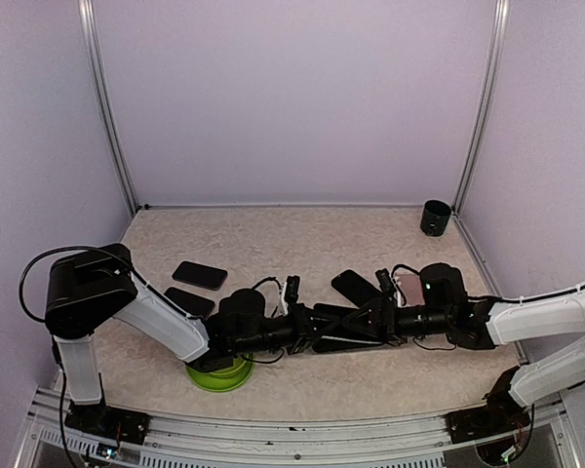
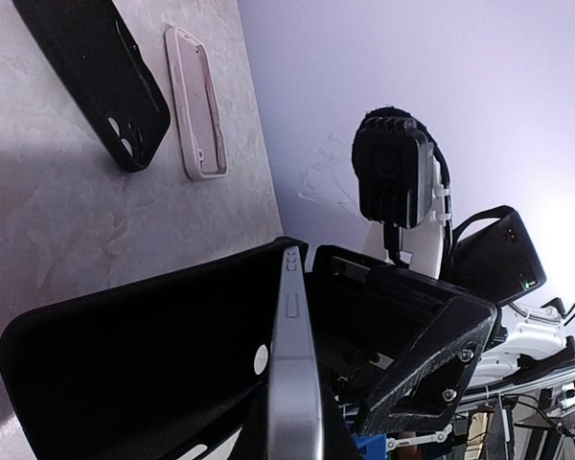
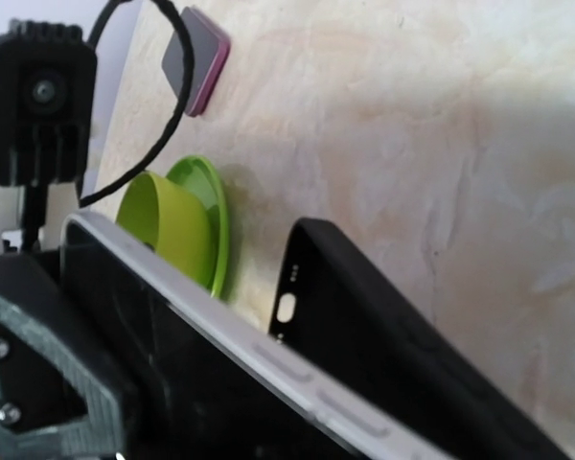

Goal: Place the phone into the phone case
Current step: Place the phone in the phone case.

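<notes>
**Phone meets case in mid-air**

Both arms reach inward over the counter (image 1: 273, 244) so the parts join between them. The right gripper (image 1: 370, 327) has its fingers spread wide around the case (image 3: 268, 359); the left gripper (image 1: 307, 327), fingers pressed tight, pinches the phone (image 2: 134, 355) alongside, ready for seating

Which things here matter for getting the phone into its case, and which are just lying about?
For the job:
phone
black case beside it

Lying about:
spare black case
pink case
green cup on green plate
black cup
two dark slabs, far left
</notes>
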